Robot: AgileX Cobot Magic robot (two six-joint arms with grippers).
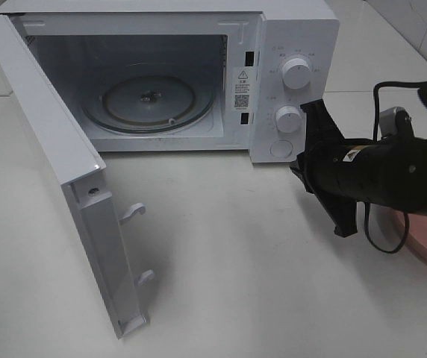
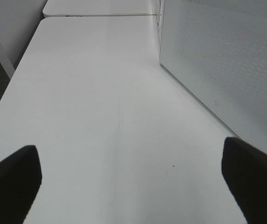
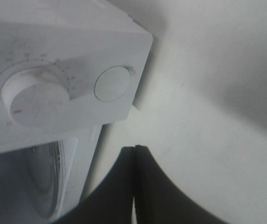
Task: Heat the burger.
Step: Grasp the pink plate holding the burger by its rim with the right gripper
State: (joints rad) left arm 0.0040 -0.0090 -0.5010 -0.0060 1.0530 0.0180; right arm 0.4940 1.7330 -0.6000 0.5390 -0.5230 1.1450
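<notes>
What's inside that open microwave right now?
Only the round glass turntable shows inside the microwave, and no food sits on it. The cavity's ceiling is hidden by the top of the casing.

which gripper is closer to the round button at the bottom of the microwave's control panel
Right. The right gripper, shut, sits just in front of the round button. The left gripper, open, is beside the open door, outside the high view.

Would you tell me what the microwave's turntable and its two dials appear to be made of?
Turntable: likely clear glass, glossy; the hub shows through and its rim glints. Upper dial and lower dial: probably white plastic, smooth, matte.
</notes>
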